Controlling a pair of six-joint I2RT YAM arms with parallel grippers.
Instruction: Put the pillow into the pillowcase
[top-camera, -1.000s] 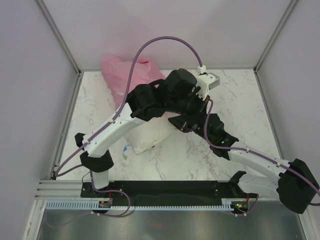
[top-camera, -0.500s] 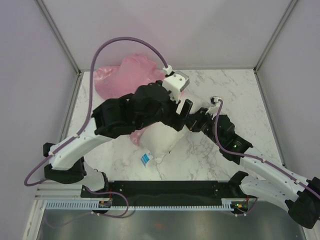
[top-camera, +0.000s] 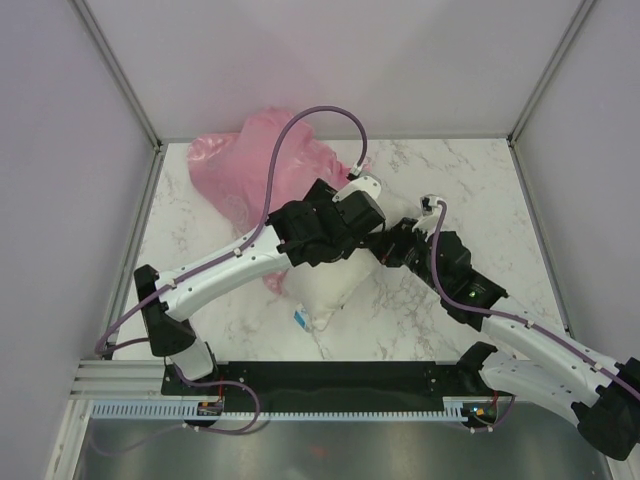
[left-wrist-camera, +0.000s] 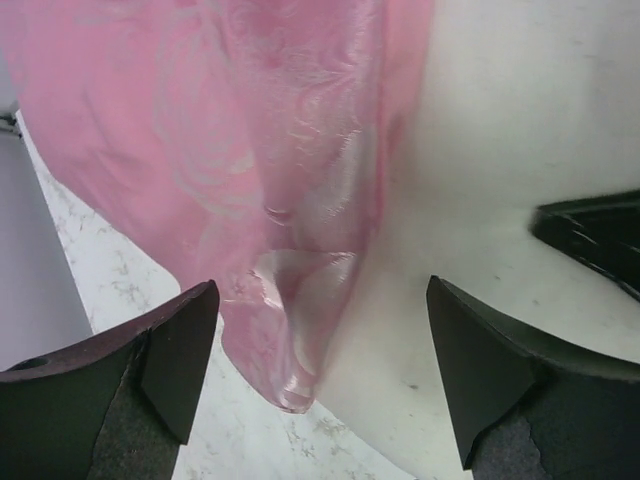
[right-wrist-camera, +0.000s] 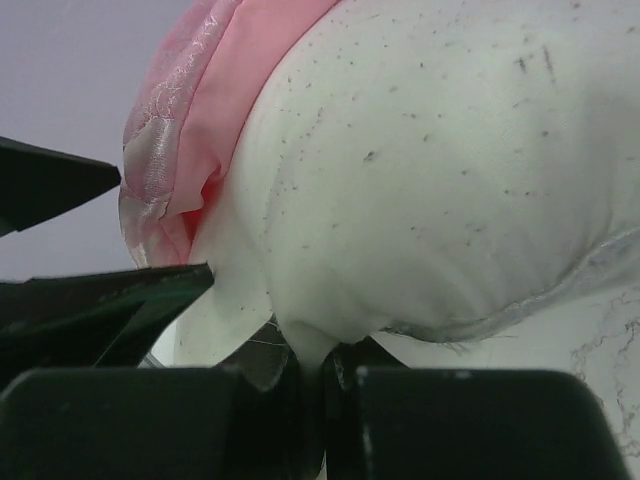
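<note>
On the marble counter (top-camera: 470, 190), my right end effector (right-wrist-camera: 322, 365) pinches the soft pillow (top-camera: 325, 285), partly inside the slippery pillowcase (top-camera: 250, 165), while my left end effector (left-wrist-camera: 320, 300) hangs wide open, empty, over its hem, the likely hold.

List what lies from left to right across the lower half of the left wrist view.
Image-left finger → hanging fold of the pillowcase → pillow → image-right finger.
</note>
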